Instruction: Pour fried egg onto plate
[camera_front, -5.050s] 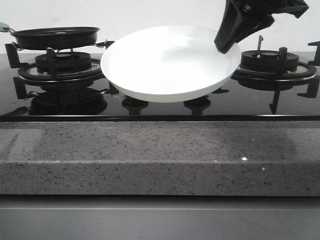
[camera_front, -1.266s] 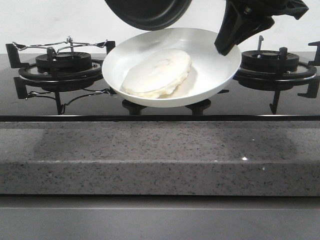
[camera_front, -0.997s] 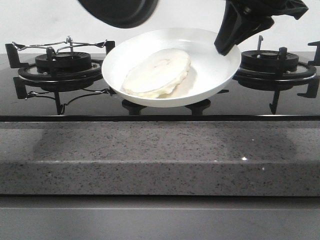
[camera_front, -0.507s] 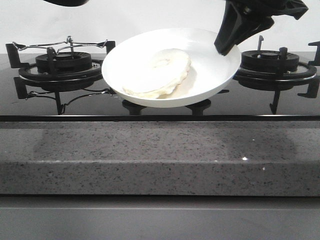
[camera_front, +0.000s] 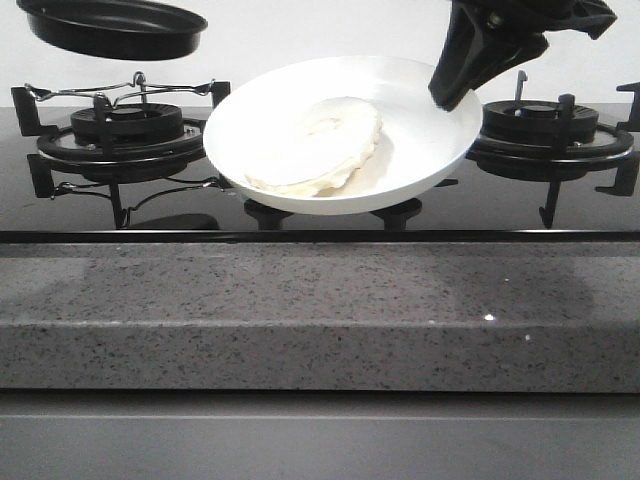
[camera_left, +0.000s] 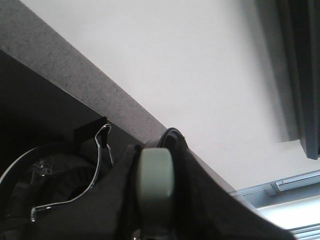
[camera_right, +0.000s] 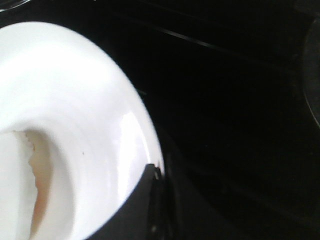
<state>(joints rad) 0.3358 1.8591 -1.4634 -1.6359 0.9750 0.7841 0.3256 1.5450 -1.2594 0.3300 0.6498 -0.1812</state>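
The white plate (camera_front: 430, 140) is held tilted above the hob's middle, and the fried egg (camera_front: 315, 145) lies in it, pale side up. My right gripper (camera_front: 450, 92) is shut on the plate's right rim; the right wrist view shows the plate (camera_right: 85, 125), the egg's browned edge (camera_right: 30, 165) and the gripper (camera_right: 157, 172) on the rim. The black frying pan (camera_front: 110, 28) hangs slightly tilted above the left burner. My left gripper (camera_left: 155, 200) is shut on the pan's pale green handle (camera_left: 156, 175); it is out of the front view.
The left burner (camera_front: 125, 130) with its wire grate and the right burner (camera_front: 548, 130) stand on the black glass hob. A speckled grey stone counter edge (camera_front: 320, 310) runs across the front. The left wrist view shows the burner grate (camera_left: 60, 175) below the pan.
The pan has swung from above the plate out to the upper left and come back over the left burner. The plate and the egg have stayed still.
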